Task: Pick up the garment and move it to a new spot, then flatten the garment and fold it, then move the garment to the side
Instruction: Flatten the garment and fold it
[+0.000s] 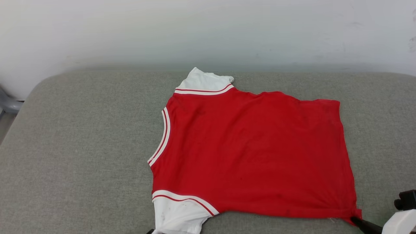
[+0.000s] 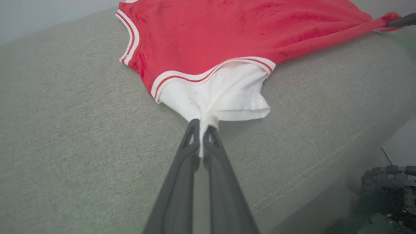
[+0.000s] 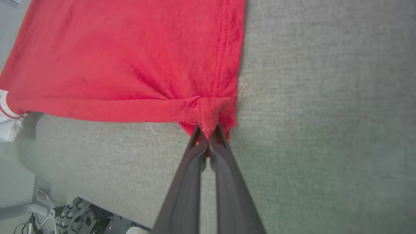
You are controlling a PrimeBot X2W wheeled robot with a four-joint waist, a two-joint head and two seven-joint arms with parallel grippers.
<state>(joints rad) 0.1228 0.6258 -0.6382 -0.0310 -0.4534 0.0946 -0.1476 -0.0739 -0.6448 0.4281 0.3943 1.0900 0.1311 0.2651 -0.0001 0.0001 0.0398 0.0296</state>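
Observation:
The garment (image 1: pixel 253 152), a red jersey T-shirt with white sleeves and striped trim, lies spread plain side up on the grey cushion (image 1: pixel 81 146), neck to the left, hem to the right. In the left wrist view my left gripper (image 2: pixel 203 125) is shut on the bunched tip of the near white sleeve (image 2: pixel 224 97). In the right wrist view my right gripper (image 3: pixel 206 130) is shut on the near hem corner of the garment (image 3: pixel 130 55), which puckers around the fingertips. In the head view the right gripper's dark finger (image 1: pixel 364 224) meets that corner at the lower right.
The far white sleeve (image 1: pixel 204 83) points toward the pale wall (image 1: pixel 208 32). Bare grey cushion stretches to the left and along the right side. The cushion's front edge drops off close behind both grippers, with dark gear (image 2: pixel 390 185) on the floor below.

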